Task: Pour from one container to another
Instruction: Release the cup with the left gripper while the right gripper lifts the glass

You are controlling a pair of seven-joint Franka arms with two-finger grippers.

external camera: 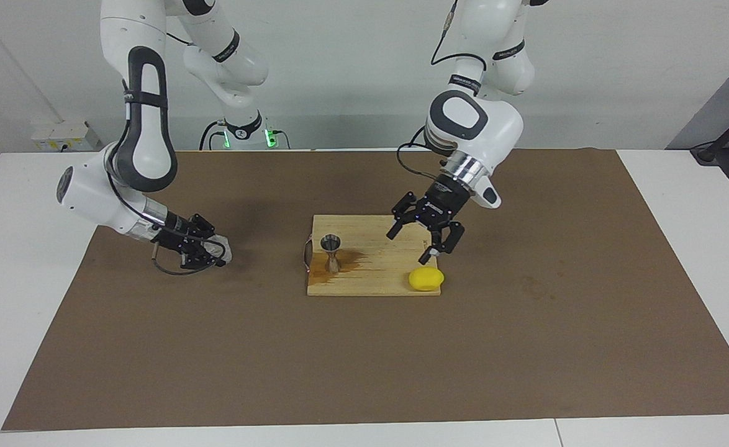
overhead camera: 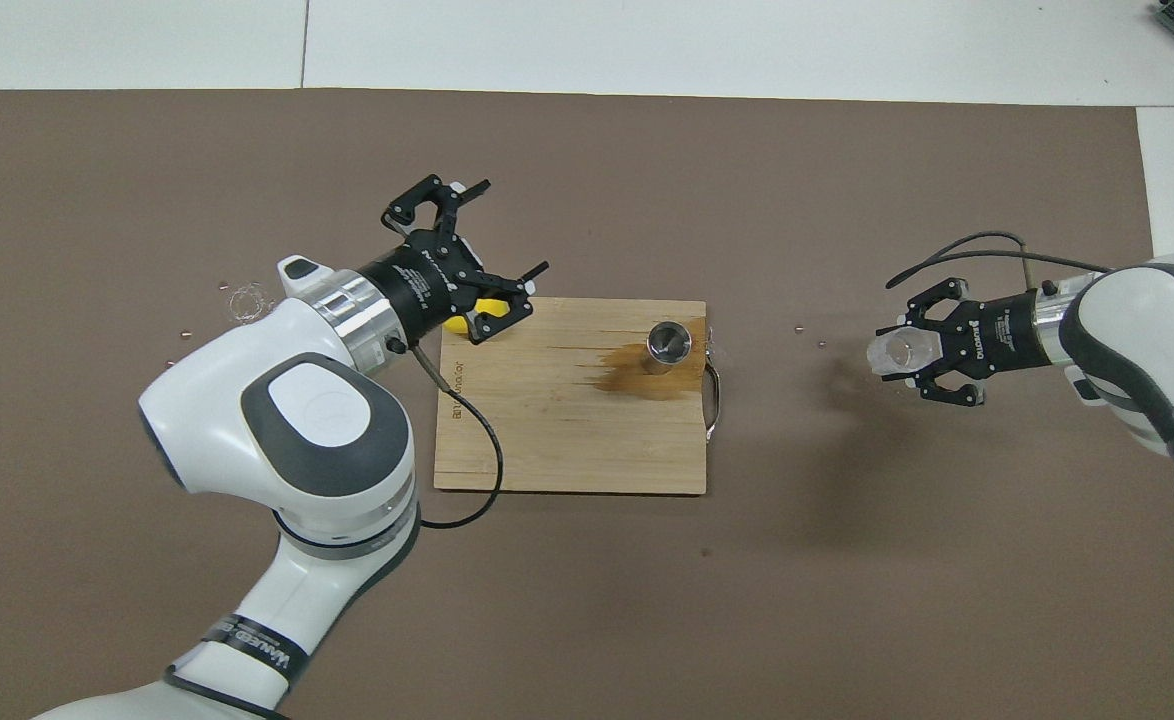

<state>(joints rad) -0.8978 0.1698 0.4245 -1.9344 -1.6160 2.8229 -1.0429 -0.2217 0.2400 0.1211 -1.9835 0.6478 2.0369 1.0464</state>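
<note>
White table (external camera: 681, 261) (brown mat (external camera: 526, 347), wooden board (external camera: 389, 273))

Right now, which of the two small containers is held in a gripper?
The clear ribbed cup, gripped by the right gripper above the brown mat. The steel jigger stands free on the cutting board.

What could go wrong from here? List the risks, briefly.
1. The right gripper holds the clear cup tipped on its side, apart from the jigger; any contents may spill on the way.
2. The jigger stands unheld on a wet patch of the board; a nudge could topple it.
3. The open left gripper hangs well above the lemon and might knock it if lowered.
</note>
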